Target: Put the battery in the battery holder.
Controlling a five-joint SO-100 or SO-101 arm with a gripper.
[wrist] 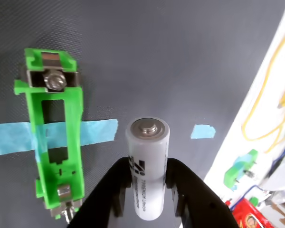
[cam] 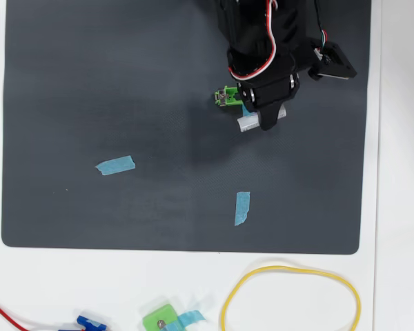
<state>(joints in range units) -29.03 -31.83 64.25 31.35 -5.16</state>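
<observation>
wrist view: the battery (wrist: 147,166) sits right between the two black fingers, raised-button metal end pointing toward the camera
writing: dark print runs lengthwise down the white side, with a slanted logo mark at the top; I think it says "PREMIUM" plus a smaller line, but it's too tiny to be sure
gripper (wrist: 147,190): jaws closed in just to battery width, one finger (wrist: 115,190) pressing each side, so it's clamped on the battery
battery holder (wrist: 54,128): bright green frame lying on the dark mat (wrist: 180,57), left of the battery in this view and roughly parallel to it, not touching it
holder details: screw and metal tab at the far end, another tab at the near end, open slot down the middle
blue tape strip (wrist: 97,130): crosses the holder, its end stopping just beside the battery
overhead view: arm covers most of it; only the holder's end (cam: 225,96) and a bit of the battery (cam: 247,123) poke out
extras: yellow loop (cam: 290,296) on the white table (cam: 400,207)
</observation>
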